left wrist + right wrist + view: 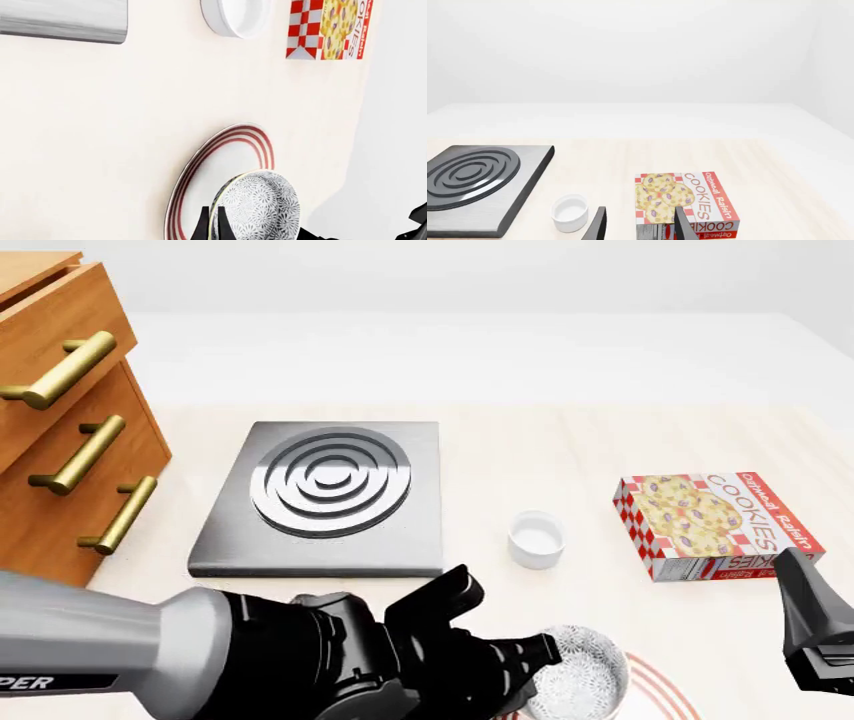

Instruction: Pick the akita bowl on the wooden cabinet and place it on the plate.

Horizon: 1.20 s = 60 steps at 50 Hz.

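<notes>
- Nearest the front camera, the left arm's grey and black body is seen filling the lower left, and its left gripper [541,665] is carried over the plate [654,680] at the bottom edge.
- Two dark fingers [202,227] are seen clamped on the rim of the akita bowl [260,207]: one lies outside the wall, the other inside.
- The bowl is held above the plate's face, tilted in the left wrist view; whether its base touches the plate cannot be told.
- The coming move is judged to turn on one relation: the bowl lies beyond the fingertips and over the plate, so lowering and release are all that appear to be left.
- The left arm is much the nearer; the right gripper [639,225] is held well apart, fingers spread and empty, pointed toward the cookie box [687,202].
- The bowl is round, with fine white-and-grey floral lacework; the plate is flat, glossy white, ringed with thin red lines.
- The wooden cabinet [60,420], orange-brown with brass bar handles, stands at far left beside the grey stove slab [327,495]; a small white cup [535,539] is set between slab and box.
</notes>
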Motion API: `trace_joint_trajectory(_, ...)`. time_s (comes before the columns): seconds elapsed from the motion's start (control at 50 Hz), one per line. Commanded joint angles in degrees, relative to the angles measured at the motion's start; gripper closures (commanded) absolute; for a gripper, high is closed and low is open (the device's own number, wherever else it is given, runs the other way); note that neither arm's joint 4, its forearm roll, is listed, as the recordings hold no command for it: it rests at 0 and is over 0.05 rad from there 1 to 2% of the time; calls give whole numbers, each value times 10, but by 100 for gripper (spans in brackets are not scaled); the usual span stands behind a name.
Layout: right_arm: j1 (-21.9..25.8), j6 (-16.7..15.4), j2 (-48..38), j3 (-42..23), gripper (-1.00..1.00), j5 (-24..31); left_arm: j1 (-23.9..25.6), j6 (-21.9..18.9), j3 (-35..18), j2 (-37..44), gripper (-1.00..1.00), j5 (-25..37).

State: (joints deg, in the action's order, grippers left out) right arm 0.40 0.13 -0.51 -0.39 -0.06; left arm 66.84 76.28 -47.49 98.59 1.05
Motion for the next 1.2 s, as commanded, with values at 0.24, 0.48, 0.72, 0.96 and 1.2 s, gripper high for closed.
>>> trace_joint_trajectory(0.24,0,0,0,0,-100,0,5,9,-1,12,100,-16)
trace_joint_trajectory(0.48,0,0,0,0,-100,0,7,15,3,18,100,-24)
trace_joint_trajectory(0.72,0,0,0,0,-100,0,11,22,7,23,100,-32)
trace_joint_trajectory(0.96,0,0,0,0,-100,0,13,25,6,27,100,-36)
trace_joint_trajectory(1.2,0,0,0,0,-100,0,14,28,8,28,100,-38)
